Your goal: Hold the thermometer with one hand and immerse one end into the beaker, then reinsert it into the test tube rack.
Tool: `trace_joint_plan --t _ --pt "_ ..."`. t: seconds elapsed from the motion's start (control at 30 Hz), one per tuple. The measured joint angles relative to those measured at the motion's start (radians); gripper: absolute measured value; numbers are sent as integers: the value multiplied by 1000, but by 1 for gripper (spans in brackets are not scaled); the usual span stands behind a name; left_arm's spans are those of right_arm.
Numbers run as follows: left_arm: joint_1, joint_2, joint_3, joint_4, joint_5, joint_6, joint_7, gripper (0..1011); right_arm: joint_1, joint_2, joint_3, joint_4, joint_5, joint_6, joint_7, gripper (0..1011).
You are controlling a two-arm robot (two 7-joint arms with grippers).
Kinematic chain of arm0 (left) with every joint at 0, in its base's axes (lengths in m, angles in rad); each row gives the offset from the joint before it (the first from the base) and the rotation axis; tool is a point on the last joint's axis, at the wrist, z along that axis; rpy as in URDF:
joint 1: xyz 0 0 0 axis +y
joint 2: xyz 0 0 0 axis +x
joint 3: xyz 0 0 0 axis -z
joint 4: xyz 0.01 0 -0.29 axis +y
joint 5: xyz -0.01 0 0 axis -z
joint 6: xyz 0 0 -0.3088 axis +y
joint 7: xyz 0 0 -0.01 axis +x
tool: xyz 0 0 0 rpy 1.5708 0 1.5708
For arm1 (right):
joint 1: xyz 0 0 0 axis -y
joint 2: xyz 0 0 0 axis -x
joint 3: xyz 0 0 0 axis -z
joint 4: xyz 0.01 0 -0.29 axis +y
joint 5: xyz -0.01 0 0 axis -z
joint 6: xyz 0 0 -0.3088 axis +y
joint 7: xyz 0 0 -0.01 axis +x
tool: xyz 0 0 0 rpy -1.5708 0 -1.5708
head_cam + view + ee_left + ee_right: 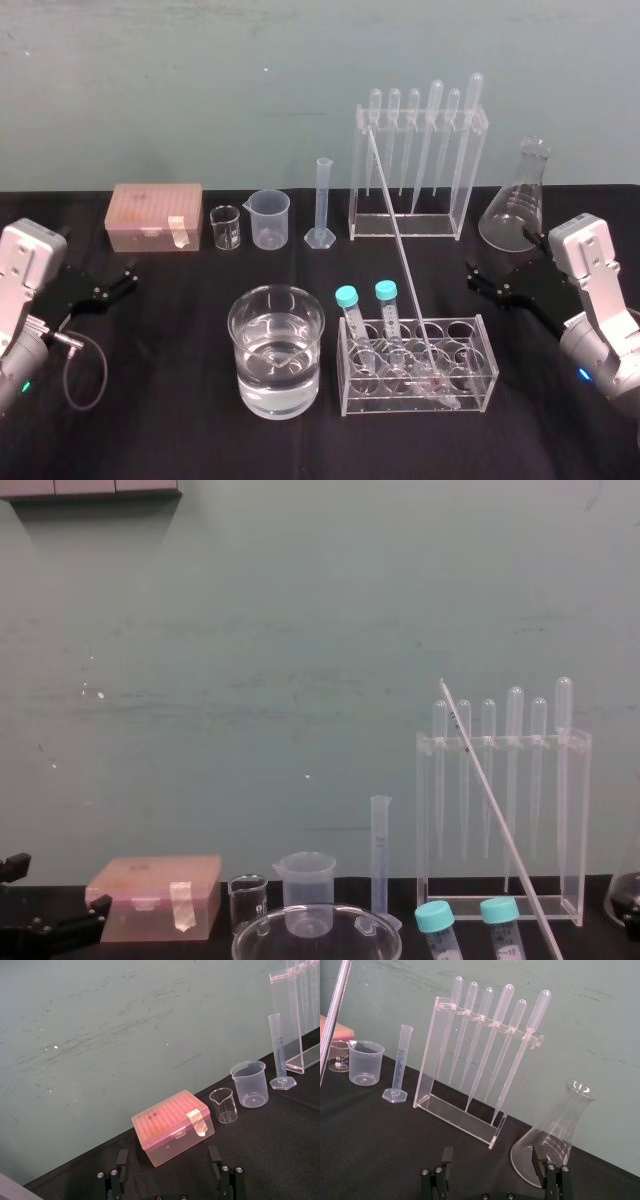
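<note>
Thermometer (400, 250) stood slanted in the low test tube rack (480, 360), foot near its right end and top leaning left. The right gripper (478, 278) was nearer, with the beaker (276, 385) just left of the rack. Both grippers had fingers apart above the black cloth (170, 420), left gripper (115, 283) well off; teal wall behind.

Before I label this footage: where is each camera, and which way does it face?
Head: high, looking down on the black table; left gripper and right gripper, both open.
Chest: low, looking across to the green wall; left gripper lower left.
Left wrist: faces the pink lidded plastic box past its fingers.
Right wrist: faces the clear conical glass flask past its fingers.
Head and chest share the long thin glass thermometer.
</note>
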Motion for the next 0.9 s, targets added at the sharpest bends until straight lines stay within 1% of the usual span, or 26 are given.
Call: trace_joint_plan --t 0.43,0.53,0.57,0.6,0.67,0.7,0.73,0.77,0.83,0.87,0.9 --pt "0 0 0 0 0 0 0 1008 -1 0 2 -1 2 2 2 1003" --pt "0 0 0 0 0 0 0 1008 -8 2 23 -22 33 22 31 1003" --pt "0 0 0 0 0 0 0 1008 -10 3 30 -30 46 30 41 1003" --pt "0 0 0 0 0 0 0 1008 -15 8 48 -55 78 47 66 1003" --pt "0 0 0 0 0 0 0 1008 -19 13 66 -78 116 66 95 1003" --pt "0 0 0 0 0 0 0 1008 -21 18 87 -106 171 97 138 1003" --pt "0 0 0 0 0 0 0 1008 -21 18 87 -106 171 97 138 1003" --pt "0 0 0 0 0 0 0 1008 -21 26 107 -135 224 135 183 1003" --pt "0 0 0 0 0 0 0 1008 -16 34 126 -162 274 175 228 1002" --pt "0 0 0 0 0 0 0 1008 -6 44 144 -197 338 234 290 1003" --pt "0 0 0 0 0 0 0 1008 -6 44 144 -197 338 234 290 1003"
